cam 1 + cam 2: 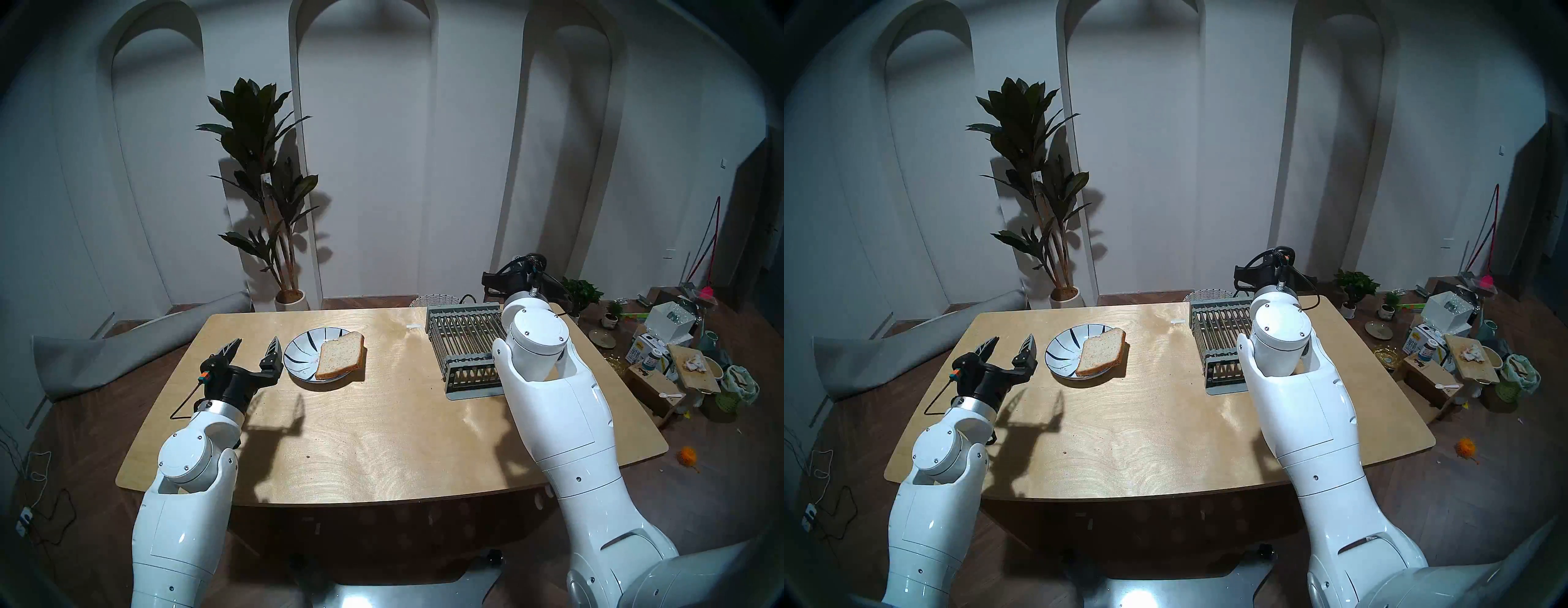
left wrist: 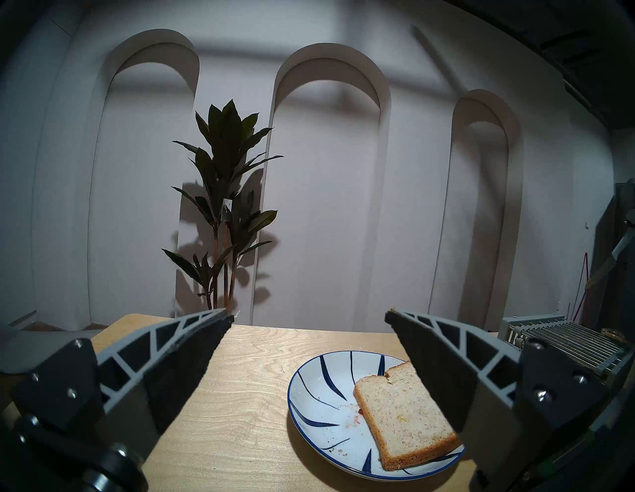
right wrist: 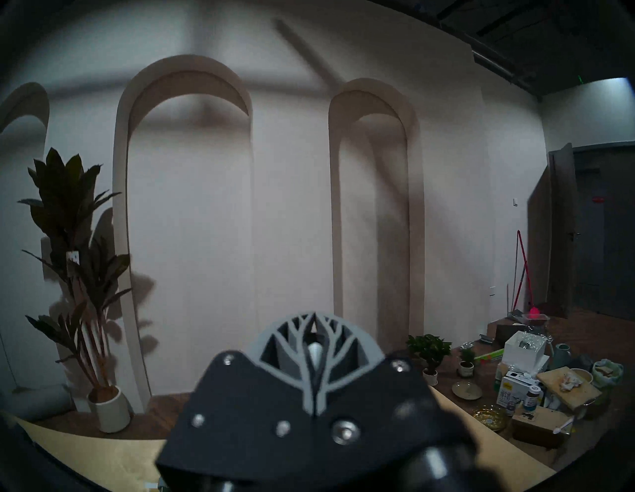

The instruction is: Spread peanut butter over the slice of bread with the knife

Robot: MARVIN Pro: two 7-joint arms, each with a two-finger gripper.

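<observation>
The slice of bread (image 1: 341,356) lies on the right side of a white plate with blue stripes (image 1: 299,352), overhanging its rim. In the left wrist view the bread (image 2: 403,421) carries a faint orange speck. My left gripper (image 1: 254,344) is open and empty, just left of the plate, above the table. My right gripper (image 3: 313,319) is shut on the knife's pale handle (image 3: 314,352). The silver blade (image 2: 615,257) shows tilted at the left wrist view's right edge. In the head views my right wrist hides the right gripper's fingers. A small round tub with orange paste (image 2: 610,332) seems to sit by the rack.
A grey slatted rack (image 1: 462,344) stands at the table's back right, partly behind my right arm (image 1: 547,382). A wicker basket (image 1: 432,300) sits behind the table's far edge. A potted plant (image 1: 271,191) stands by the wall. Boxes and clutter (image 1: 679,361) cover the floor at right.
</observation>
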